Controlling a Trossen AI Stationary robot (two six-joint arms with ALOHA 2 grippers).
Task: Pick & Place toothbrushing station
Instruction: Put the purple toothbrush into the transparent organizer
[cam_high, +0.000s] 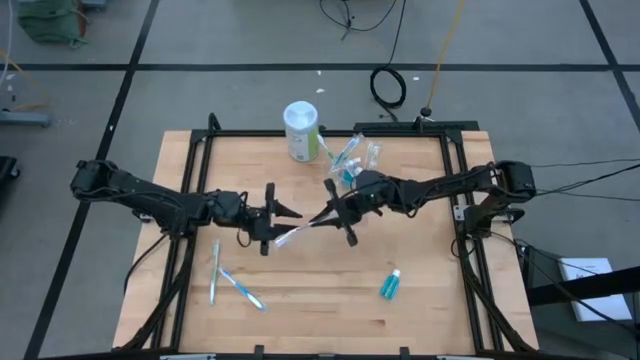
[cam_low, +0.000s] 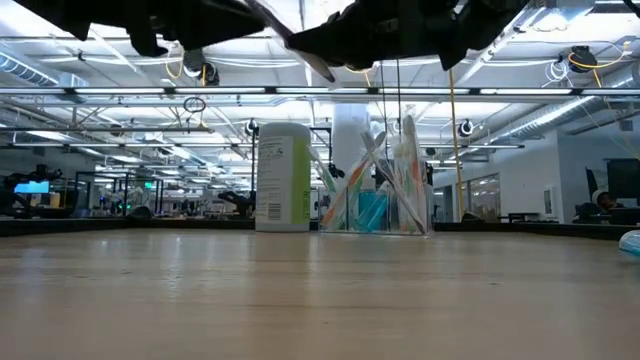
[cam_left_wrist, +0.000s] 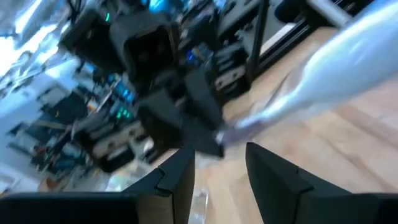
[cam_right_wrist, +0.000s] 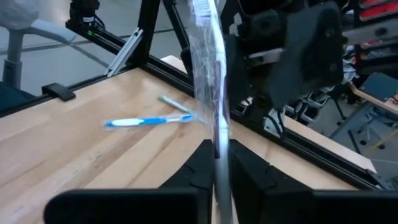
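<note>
My right gripper (cam_high: 328, 215) (cam_right_wrist: 217, 155) is shut on a slim toothbrush in a clear wrapper (cam_high: 298, 231) (cam_right_wrist: 208, 74), above the middle of the table. The brush's free end reaches toward my left gripper (cam_high: 268, 218) (cam_left_wrist: 217, 168), which is open; the brush (cam_left_wrist: 323, 68) shows beyond its fingers, not between them. A small clear cup (cam_high: 355, 155) (cam_low: 375, 195) with several toothbrushes stands at the far middle. Two toothbrushes (cam_high: 228, 280) lie flat at the near left. A small teal mouthwash bottle (cam_high: 390, 284) lies at the near right. My right gripper pinches one end of the wrapped toothbrush (cam_right_wrist: 216, 134) between its two fingers. The fingers come about level from the table's right, and the brush runs on beyond them toward the left. The brush is lifted clear of the table (cam_low: 305, 50).
A white canister (cam_high: 300, 130) (cam_low: 283, 175) stands upright just left of the cup. A black frame (cam_high: 200, 140) runs along the table's far and side edges. Bare wood lies in the near middle between the loose brushes and the bottle.
</note>
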